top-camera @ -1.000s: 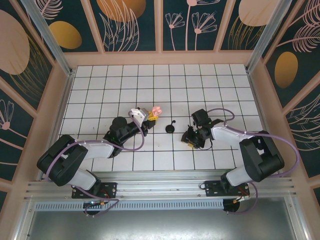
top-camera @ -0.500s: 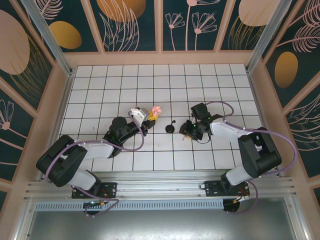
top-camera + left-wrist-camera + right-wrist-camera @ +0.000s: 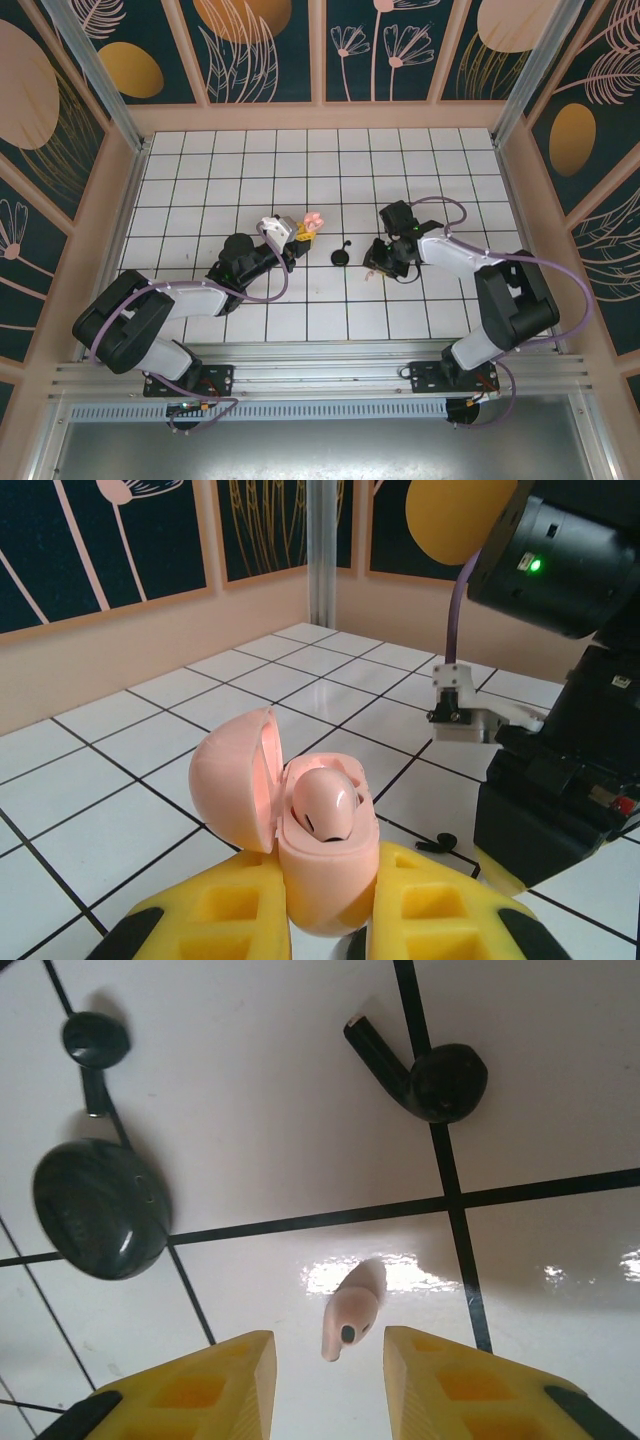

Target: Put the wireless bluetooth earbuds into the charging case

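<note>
The left pincer (image 3: 330,912) clamps the open pale-pink plastic charging case (image 3: 290,825) holding one pale-pink earbud (image 3: 325,802). Right of the case, the right pincer (image 3: 330,1360) stands apart astride a second earbud (image 3: 354,1308).

The desk (image 3: 250,160) is white, with black lines that make lots of squares. A dark round box (image 3: 341,258) lies shut near the middle of it. A little black bud (image 3: 348,243) with a thin stick lies just beside the box, on its far side. Another black bud (image 3: 440,1080) lies apart from the box, right on a black line, and its stick points away from the line. Walls (image 3: 270,50) stand around the desk, dark with drawn flowers, leaves and orange rounds, in pale pink frames. A shiny metal rail (image 3: 320,375) runs along the near edge.
</note>
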### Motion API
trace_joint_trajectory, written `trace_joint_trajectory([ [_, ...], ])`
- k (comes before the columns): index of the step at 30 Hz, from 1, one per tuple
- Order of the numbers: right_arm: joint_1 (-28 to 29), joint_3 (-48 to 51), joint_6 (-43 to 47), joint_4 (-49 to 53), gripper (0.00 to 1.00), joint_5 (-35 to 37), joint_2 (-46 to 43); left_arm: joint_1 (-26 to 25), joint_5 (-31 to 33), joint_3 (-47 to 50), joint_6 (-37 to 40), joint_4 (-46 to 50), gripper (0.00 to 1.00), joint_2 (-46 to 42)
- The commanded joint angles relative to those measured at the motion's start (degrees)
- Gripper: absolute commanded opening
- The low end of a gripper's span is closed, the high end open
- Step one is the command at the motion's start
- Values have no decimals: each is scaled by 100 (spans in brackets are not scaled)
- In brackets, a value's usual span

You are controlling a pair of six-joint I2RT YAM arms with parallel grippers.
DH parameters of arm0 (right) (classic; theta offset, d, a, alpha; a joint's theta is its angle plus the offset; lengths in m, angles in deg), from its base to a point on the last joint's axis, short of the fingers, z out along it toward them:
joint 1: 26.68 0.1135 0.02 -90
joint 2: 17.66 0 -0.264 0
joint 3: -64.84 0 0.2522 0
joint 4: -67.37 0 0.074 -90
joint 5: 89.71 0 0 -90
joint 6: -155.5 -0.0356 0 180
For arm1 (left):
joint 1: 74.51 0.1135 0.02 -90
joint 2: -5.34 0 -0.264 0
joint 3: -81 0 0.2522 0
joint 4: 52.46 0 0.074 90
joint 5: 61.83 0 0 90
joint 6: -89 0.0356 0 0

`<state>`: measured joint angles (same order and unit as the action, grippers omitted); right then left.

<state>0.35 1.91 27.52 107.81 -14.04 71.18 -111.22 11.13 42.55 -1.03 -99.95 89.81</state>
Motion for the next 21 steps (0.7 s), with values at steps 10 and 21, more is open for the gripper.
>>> trace_joint_trajectory([
  [10,113,-128,115,-67,27,193,431,-3,7,-138,121,-54,13,-53],
  [21,110,-98,168,-240,24,272,498,-4,-21,-161,131,-16,13,-36],
])
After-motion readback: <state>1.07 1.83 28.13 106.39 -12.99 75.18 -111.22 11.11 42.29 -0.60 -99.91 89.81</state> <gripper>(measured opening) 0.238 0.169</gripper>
